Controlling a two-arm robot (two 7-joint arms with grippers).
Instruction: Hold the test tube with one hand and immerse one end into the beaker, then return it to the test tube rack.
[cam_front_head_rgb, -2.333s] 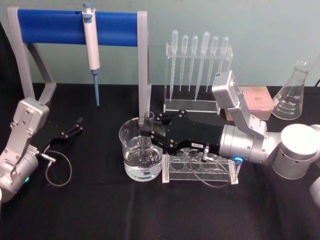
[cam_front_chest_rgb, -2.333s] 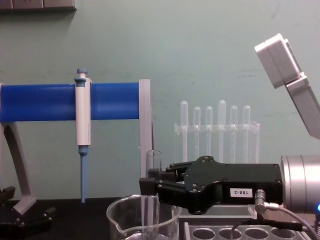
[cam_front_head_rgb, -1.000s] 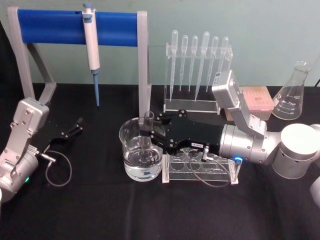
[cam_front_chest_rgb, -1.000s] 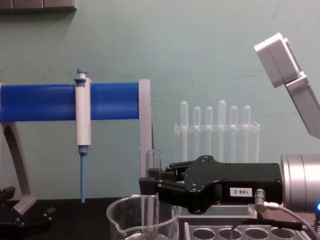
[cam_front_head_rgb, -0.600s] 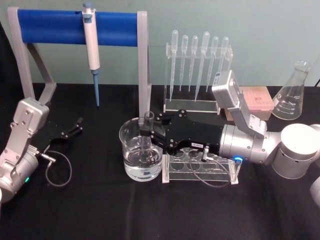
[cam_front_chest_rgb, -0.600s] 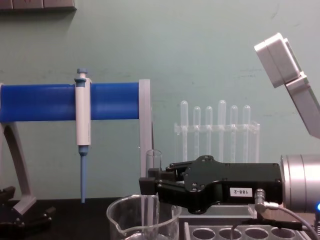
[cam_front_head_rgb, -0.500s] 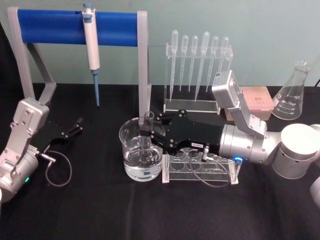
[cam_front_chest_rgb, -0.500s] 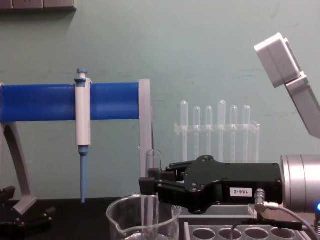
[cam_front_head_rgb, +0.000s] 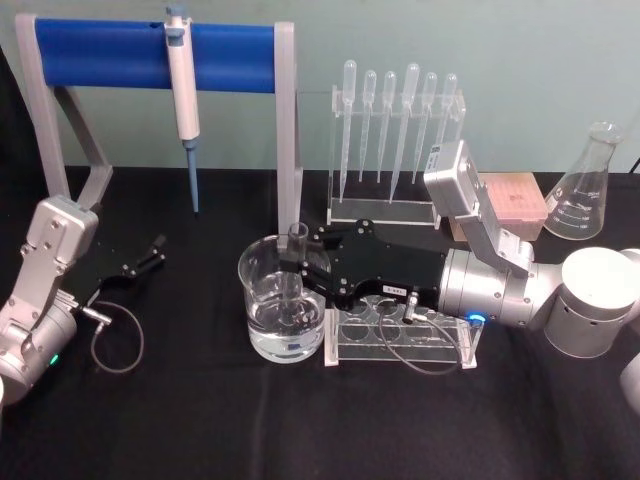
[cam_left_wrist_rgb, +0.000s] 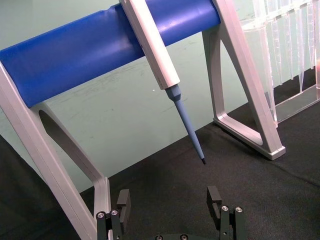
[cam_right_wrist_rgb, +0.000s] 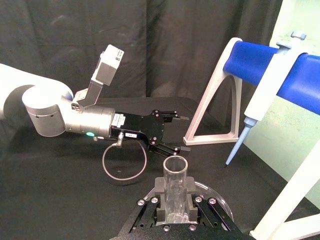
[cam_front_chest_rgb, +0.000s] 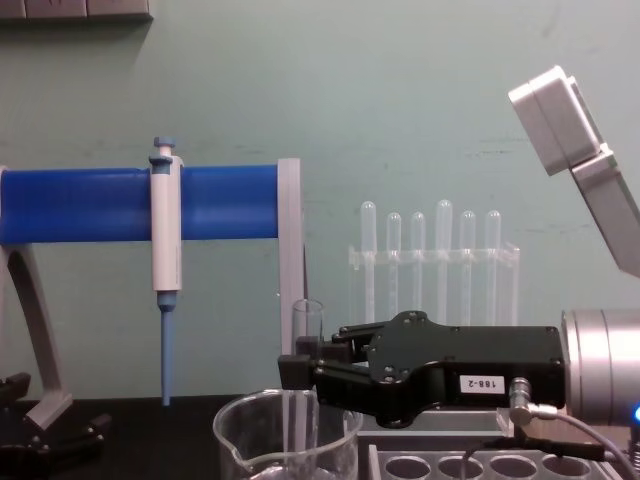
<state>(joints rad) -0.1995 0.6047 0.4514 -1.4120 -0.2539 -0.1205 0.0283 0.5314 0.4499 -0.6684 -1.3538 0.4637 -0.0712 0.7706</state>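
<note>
Well, nothing shifted these two seconds: your right claw (cam_front_head_rgb: 298, 272) stays pinched on test tube (cam_front_head_rgb: 297, 240), upright, lower end sunk in beaker (cam_front_head_rgb: 252, 288) just below claw (dip looks done). Next, lift toward rack (cam_front_head_rgb: 440, 348) beneath claw's body. Your left claw (cam_front_head_rgb: 148, 254) parked, spread, far aside.

Center of the counter (cam_front_head_rgb: 300, 430): the beaker (cam_front_head_rgb: 284, 300), with the test tube (cam_front_head_rgb: 297, 262) upright inside it, lower end down in the liquid. Just right of the beaker, the test tube rack (cam_front_head_rgb: 400, 338). Over that rack the right pincer (cam_front_head_rgb: 300, 272) reaches in from the right and grips the tube above the beaker's rim. Behind the rack, a holder (cam_front_head_rgb: 385, 210) with 6 pipettes. Back left, a pipettor (cam_front_head_rgb: 183, 95) hangs on a stand (cam_front_head_rgb: 100, 52). Far left, the left pincer (cam_front_head_rgb: 150, 252), well apart. Back right, a flask (cam_front_head_rgb: 588, 185).
</note>
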